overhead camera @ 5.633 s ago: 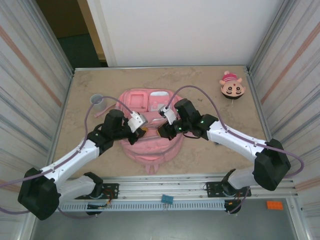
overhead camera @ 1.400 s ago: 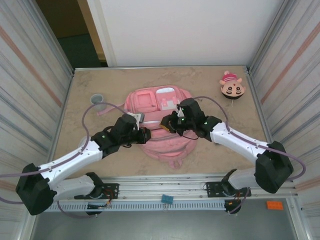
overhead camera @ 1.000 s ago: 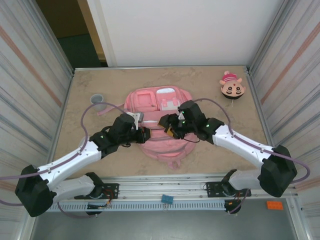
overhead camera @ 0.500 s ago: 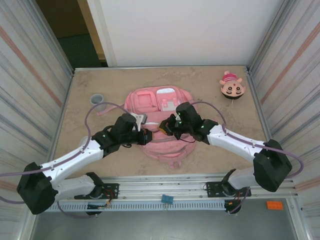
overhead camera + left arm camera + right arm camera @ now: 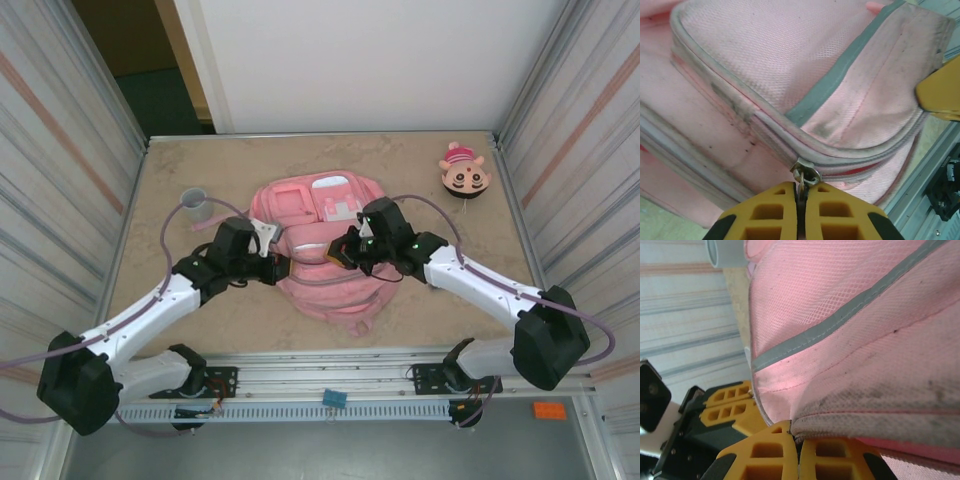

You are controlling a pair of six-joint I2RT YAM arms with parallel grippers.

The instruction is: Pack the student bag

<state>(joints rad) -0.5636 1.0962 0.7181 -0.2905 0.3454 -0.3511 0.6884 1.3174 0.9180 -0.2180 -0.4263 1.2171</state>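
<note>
- The student bag (image 5: 315,255), a large pink fabric backpack, is seen lying front-up at the middle of the marbled surface (image 5: 180,300), between the two arms.
- The left fingers (image 5: 765,212) are pictured pressed together on the metal zipper pull (image 5: 805,175) at the corner of a front pocket. The pull is pinched between the yellow pads.
- In the top view, the left fingers (image 5: 277,266) are placed at the bag's left side, low against the fabric.
- The right fingers (image 5: 762,455) are shown clamped together on the bag, with a fold of its mesh edge caught between them.
- From above, the right fingers (image 5: 347,250) are set on the bag's middle, just beside the pocket gripped from the other side.
- A pale grey reflective stripe (image 5: 840,77) is seen running across the pink mesh pocket, which is marked with dark smudges near its seam.
- A grey cup (image 5: 194,203) is stood near the left edge of the surface, apart from the bag.
- A round pink-and-tan cartoon plush (image 5: 464,172) is left at the far right corner, well apart from the bag.
</note>
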